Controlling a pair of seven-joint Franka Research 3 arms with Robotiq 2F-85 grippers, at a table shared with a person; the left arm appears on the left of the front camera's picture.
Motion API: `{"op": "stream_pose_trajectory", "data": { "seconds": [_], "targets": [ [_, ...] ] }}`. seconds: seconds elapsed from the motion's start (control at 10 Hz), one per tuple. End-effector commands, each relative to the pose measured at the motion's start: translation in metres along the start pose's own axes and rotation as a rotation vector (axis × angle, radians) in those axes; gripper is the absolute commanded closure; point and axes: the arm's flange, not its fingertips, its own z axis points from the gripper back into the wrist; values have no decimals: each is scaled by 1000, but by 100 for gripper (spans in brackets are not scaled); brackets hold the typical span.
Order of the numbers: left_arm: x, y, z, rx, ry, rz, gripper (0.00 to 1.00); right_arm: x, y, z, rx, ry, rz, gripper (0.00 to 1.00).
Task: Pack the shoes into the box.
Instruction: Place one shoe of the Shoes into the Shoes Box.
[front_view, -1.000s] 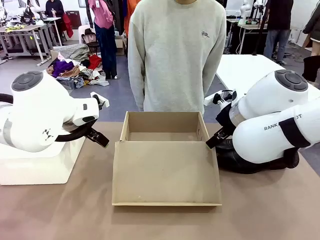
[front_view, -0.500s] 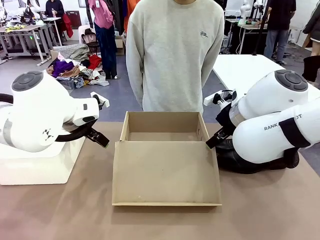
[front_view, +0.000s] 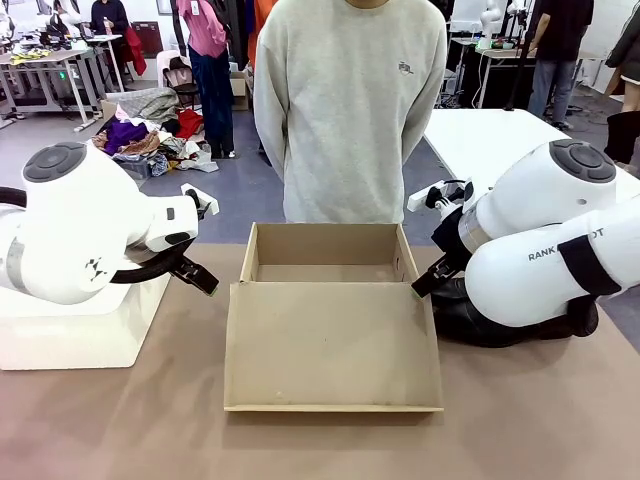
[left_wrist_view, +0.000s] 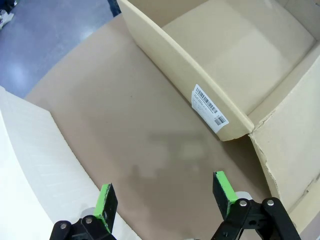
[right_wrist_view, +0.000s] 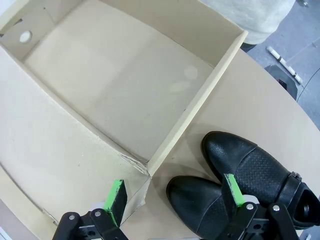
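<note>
Pre-grasp: box (front_view: 325, 245) open and empty, shoes (right_wrist_view: 262, 167) on the desk (front_view: 100, 430) just beside its right wall, right tool (right_wrist_view: 175, 190) spread wide over their toes, left tool (left_wrist_view: 164, 192) spread too; next, probably clamp one shoe.

Our front camera, from our side of the table (front_view: 120, 430), faces the person (front_view: 345, 110) at 12 o'clock, our wrist cameras look down from close, all three share the box (front_view: 325, 270), 1 o'clock for left wrist, 11 o'clock for right
</note>
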Motion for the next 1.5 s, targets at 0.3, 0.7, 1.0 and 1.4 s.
{"op": "stream_pose_trajectory", "data": {
  "seconds": [0.3, 0.7, 1.0, 1.4],
  "targets": [
    [15, 5, 29, 26, -7, -5, 0, 8, -11, 27, 13, -2, -19, 0],
    [46, 6, 83, 30, -37, -49, 0, 33, -19, 83, 56, 23, 18, 0],
    [57, 11, 119, 51, -54, -66, 0, 43, -21, 121, 59, -5, 52, 0],
    [57, 17, 127, 38, -74, -79, 0, 41, -25, 132, 110, -56, 86, 0]
  ]
}}
